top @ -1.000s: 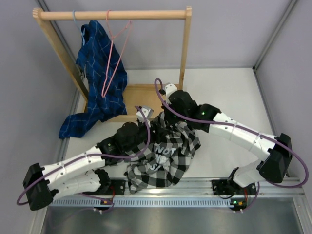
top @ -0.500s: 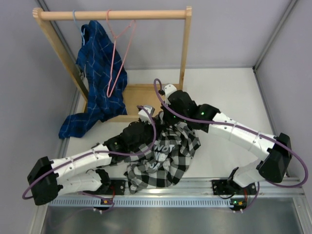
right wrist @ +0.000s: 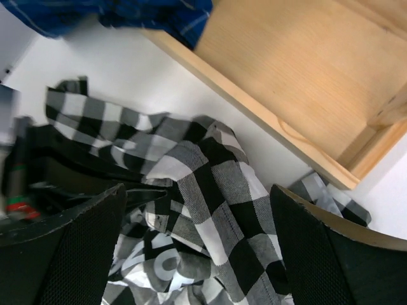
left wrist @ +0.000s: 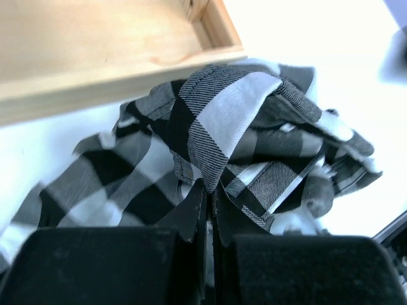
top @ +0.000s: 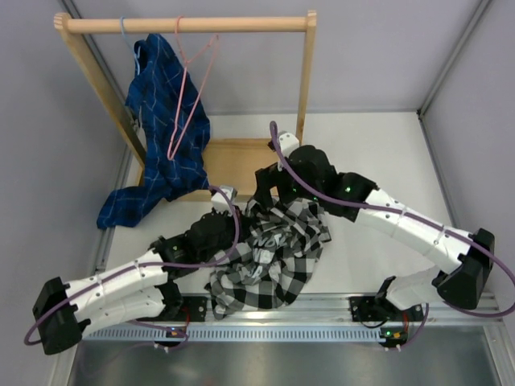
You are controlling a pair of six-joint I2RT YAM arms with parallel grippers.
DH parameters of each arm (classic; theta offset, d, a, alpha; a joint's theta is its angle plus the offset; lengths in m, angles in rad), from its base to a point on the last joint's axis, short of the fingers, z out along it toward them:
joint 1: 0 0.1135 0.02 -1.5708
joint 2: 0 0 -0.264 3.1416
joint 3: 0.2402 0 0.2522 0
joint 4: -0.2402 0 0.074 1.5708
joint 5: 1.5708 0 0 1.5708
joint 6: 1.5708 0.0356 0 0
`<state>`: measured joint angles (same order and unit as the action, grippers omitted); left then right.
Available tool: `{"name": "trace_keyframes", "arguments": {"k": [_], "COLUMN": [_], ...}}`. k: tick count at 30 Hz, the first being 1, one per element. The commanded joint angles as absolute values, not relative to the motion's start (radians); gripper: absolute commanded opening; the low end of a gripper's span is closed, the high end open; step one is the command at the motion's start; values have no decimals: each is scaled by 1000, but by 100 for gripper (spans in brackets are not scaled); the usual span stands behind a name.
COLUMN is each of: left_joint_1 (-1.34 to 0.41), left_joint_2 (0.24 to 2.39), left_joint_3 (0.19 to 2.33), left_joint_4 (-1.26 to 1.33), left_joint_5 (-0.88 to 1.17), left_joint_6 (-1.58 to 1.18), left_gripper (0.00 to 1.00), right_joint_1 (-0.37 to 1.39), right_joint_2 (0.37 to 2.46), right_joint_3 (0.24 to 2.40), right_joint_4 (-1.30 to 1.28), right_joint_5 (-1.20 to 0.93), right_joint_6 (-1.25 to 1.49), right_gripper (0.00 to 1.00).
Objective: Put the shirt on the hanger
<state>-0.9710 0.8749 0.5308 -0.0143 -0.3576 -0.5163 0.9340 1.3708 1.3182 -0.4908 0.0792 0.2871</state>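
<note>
1. Top external view: the shirt (top: 273,257) lies crumpled on the bench (top: 378,153), between the two arms and just in front of the rack's wooden base (top: 237,157).
2. The hanger (top: 189,88) hangs by its hook from the top rail (top: 185,24) of the rack. It is beside a blue shirt (top: 165,137) that trails down onto the bench, and well apart from the shirt.
3. Left wrist view: the left gripper (left wrist: 208,200) is closed narrow, its fingers nearly touching, and pinches a raised fold of the shirt.
4. Right wrist view: the right gripper (right wrist: 197,197) is spread wide over the shirt near the wooden base. Whether its fingers touch the cloth is hard to tell.
</note>
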Motion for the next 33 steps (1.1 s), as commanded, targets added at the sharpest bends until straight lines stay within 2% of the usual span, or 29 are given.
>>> {"name": "trace_keyframes", "arguments": {"k": [1, 2, 7, 12, 17, 21, 26, 33], "left_joint_1": [-974, -973, -973, -973, -974, -974, -974, -974], "left_joint_2": [812, 786, 739, 736, 735, 752, 836, 835], "left_joint_3": [476, 466, 408, 341, 272, 219, 212, 190], "left_joint_4": [-37, -37, -45, -38, 61, 145, 181, 216], "left_joint_5": [-350, -357, -402, -479, -502, -480, -439, -365], "left_joint_6": [-575, -584, -649, -736, -770, -787, -788, -762], "left_gripper": [0, 0, 0, 0, 0, 0, 0, 0], "right_joint_1": [943, 948, 1000, 1078, 1109, 1126, 1127, 1101], "right_joint_2": [1342, 1357, 1446, 1496, 1658, 1810, 1939, 2104], "right_joint_3": [1403, 1425, 1566, 1650, 1863, 2127, 2269, 2519], "right_joint_4": [-403, -414, -407, -243, -293, -370, -368, -330], "right_joint_5": [54, 67, 262, 302, 351, 403, 449, 469], "right_joint_6": [351, 368, 440, 405, 410, 373, 328, 203], "right_gripper": [94, 99, 100, 99, 99, 99, 97, 93]}}
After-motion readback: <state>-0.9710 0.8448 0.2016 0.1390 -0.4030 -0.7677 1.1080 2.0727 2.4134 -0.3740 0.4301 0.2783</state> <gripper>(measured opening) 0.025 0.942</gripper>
